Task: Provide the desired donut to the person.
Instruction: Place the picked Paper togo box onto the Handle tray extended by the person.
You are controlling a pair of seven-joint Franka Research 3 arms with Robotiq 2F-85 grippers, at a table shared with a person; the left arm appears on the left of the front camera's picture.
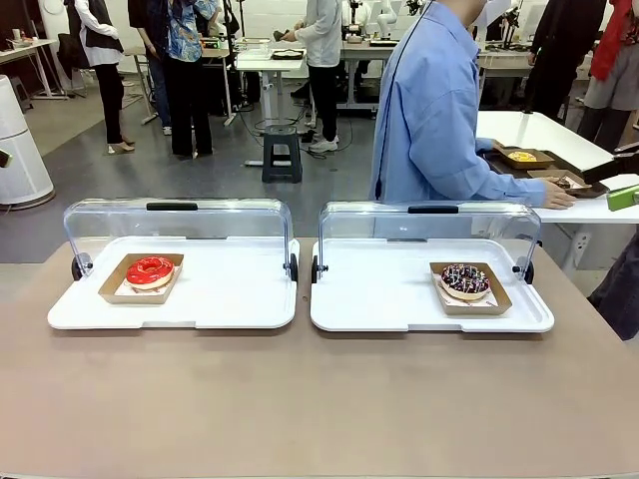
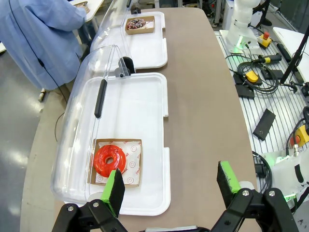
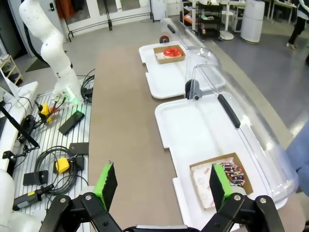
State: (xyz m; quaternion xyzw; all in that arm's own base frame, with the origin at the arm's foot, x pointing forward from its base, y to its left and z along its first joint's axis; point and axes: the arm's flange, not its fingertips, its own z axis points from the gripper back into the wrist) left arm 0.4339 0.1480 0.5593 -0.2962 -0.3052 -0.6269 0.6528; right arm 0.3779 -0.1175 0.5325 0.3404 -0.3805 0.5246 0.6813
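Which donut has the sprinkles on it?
The chocolate donut on the right-hand white tray has the sprinkles. The other one, the red donut, has plain shiny red icing.

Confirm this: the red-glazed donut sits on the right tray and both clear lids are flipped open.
Not quite. The front view shows the red-glazed donut on the left tray; the right tray holds the chocolate sprinkled donut. Both clear lids are open.

Red donut left tray – chocolate donut right.
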